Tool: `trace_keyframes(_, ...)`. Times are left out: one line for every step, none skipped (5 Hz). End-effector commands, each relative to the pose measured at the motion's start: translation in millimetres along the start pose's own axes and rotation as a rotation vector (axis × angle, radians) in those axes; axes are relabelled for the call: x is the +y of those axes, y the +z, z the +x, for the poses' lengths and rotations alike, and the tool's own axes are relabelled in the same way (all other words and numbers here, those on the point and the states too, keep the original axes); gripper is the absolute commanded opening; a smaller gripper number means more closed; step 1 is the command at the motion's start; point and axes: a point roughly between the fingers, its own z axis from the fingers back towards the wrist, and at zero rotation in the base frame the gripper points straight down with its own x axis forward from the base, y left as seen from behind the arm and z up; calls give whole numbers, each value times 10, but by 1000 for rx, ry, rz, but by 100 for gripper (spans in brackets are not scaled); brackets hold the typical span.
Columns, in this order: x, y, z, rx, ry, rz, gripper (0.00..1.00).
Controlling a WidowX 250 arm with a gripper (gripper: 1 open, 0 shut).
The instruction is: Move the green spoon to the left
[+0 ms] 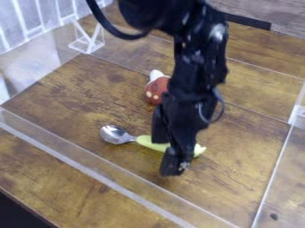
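The green spoon lies on the wooden table, its silver bowl (116, 134) pointing left. Only short bits of its yellow-green handle (146, 141) show on either side of my arm. My gripper (176, 148) points straight down over the middle of the handle. It is open, one dark finger (177, 164) stands on the near side of the handle and the other on the far side. Whether the fingers touch the handle or the table is hidden by the arm.
A reddish-brown rounded object (156, 87) sits just behind the arm. A low clear plastic wall (71, 160) runs along the front and sides of the wooden table (60, 98). A white wire rack (84, 40) stands at the back left.
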Motion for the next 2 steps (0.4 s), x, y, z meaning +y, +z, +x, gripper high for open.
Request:
trace_keyframes(170, -55, 51, -33, -43, 43, 100)
trace_keyframes(241, -55, 64, -45, -41, 60, 100)
